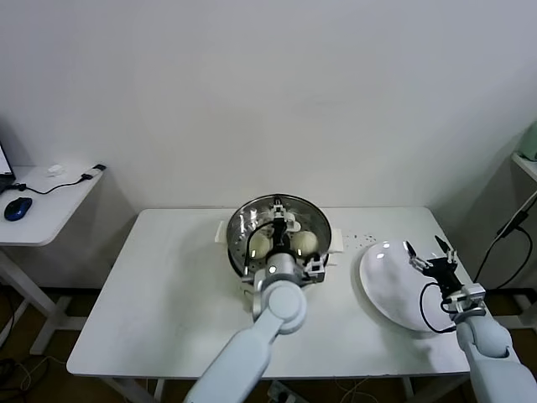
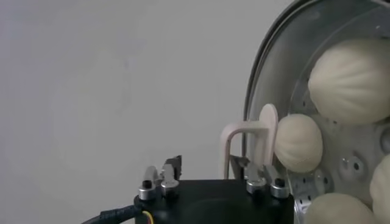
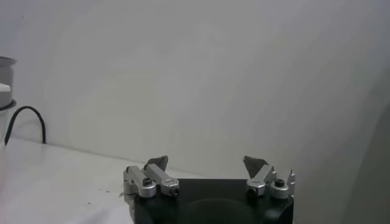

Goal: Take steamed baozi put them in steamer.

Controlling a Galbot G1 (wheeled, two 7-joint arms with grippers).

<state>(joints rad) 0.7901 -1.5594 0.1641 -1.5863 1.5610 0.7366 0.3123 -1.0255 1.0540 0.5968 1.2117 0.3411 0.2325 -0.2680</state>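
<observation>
The steamer (image 1: 237, 225) is a shiny steel pot standing at the middle back of the white table. Several cream-white steamed baozi lie on its perforated tray; two show in the head view (image 1: 260, 245) (image 1: 304, 242). My left gripper (image 1: 282, 217) hangs over the pot with its jaws apart and part of a cream handle between them. In the left wrist view the left gripper (image 2: 206, 163) is open, beside the steamer's rim (image 2: 259, 73) and its cream side handle (image 2: 234, 134), with baozi (image 2: 352, 79) (image 2: 298, 143) lying inside. My right gripper (image 1: 428, 252) (image 3: 206, 163) stands open above the flat white plate (image 1: 386, 290).
The plate lies at the table's right side near the front edge. A small side desk (image 1: 50, 206) with a blue mouse (image 1: 17, 208) stands to the left. Black cables (image 1: 510, 231) hang at the far right. A white wall closes off the back.
</observation>
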